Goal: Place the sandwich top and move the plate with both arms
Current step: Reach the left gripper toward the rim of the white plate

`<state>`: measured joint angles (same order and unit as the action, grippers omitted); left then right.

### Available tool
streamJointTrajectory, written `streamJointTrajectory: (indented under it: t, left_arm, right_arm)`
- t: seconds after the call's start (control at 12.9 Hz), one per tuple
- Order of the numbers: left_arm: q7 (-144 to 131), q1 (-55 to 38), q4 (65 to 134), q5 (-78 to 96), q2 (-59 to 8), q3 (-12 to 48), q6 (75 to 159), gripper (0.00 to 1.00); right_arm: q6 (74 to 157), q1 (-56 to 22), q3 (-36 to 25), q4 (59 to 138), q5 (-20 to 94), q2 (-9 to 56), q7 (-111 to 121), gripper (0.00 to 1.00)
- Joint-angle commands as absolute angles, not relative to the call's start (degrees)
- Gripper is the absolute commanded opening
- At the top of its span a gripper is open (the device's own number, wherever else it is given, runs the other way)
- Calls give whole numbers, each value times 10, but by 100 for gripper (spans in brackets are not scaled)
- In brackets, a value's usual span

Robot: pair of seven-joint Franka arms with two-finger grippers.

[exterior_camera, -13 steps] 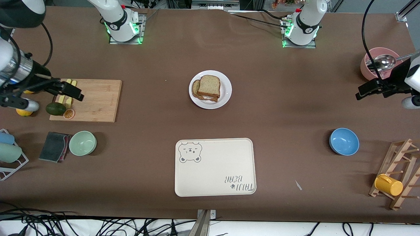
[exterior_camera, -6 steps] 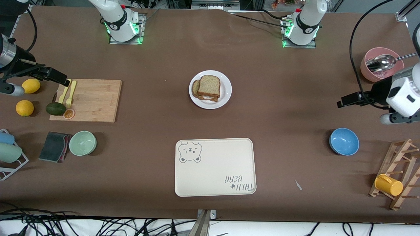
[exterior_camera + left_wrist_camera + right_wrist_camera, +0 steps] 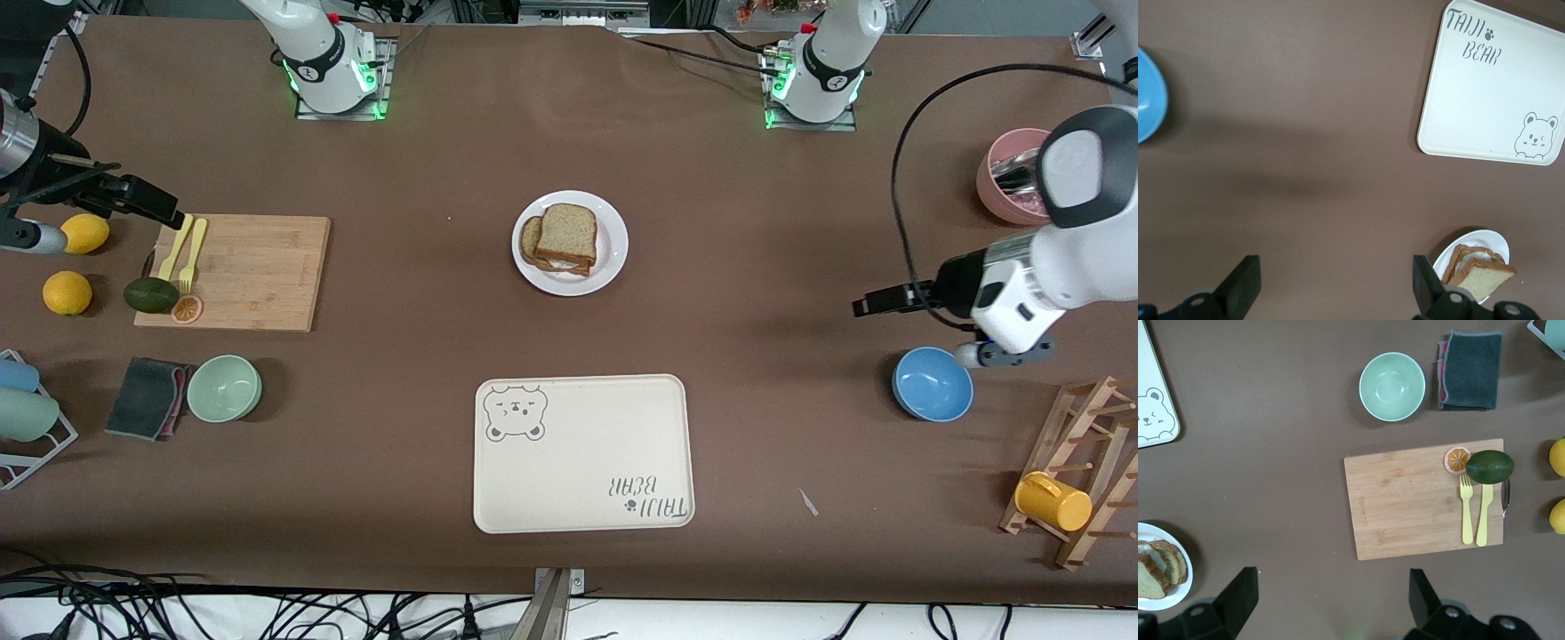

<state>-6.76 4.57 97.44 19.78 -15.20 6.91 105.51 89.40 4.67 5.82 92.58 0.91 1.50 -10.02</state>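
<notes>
The white plate (image 3: 609,258) sits mid-table on the side toward the robots' bases. On it lies a stacked sandwich, and the sandwich top (image 3: 566,233), a plain brown-crusted slice, rests on the stack. My left gripper (image 3: 867,305) is open and empty over bare table between the plate and a blue bowl. My right gripper (image 3: 164,213) is open and empty over the end of a cutting board. The left wrist view shows the plate (image 3: 1475,238) and sandwich top (image 3: 1479,279) beside my left gripper (image 3: 1336,288). The right wrist view shows the plate (image 3: 1165,530) at its edge, apart from my right gripper (image 3: 1331,597).
The cream bear tray (image 3: 582,453) lies nearer the camera than the plate. The blue bowl (image 3: 932,384) and a pink bowl (image 3: 1009,191) are at the left arm's end. The cutting board (image 3: 258,271), avocado (image 3: 149,294), lemons (image 3: 68,292) and green bowl (image 3: 224,388) are at the right arm's end.
My left gripper has swung from beside the pink bowl toward the table's middle. My right gripper has drawn back from over the cutting board to its end. The plate and sandwich stayed still.
</notes>
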Motion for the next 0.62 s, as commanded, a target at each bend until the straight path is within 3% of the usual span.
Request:
streamJointTrajectory:
  t: [0.0, 0.23, 0.54]
  left_arm:
    - [-69, 42, 1069, 238, -124, 92, 1154, 100]
    - [-65, 41, 1134, 294, -125, 124, 1250, 100]
    - [37, 33, 1165, 436, -143, 134, 1267, 100]
  right_arm:
    - [900, 58, 69, 941, -11, -2, -77, 100]
    - [915, 58, 69, 937, -20, 0, -56, 100]
    - [932, 57, 70, 937, -32, -2, -54, 100]
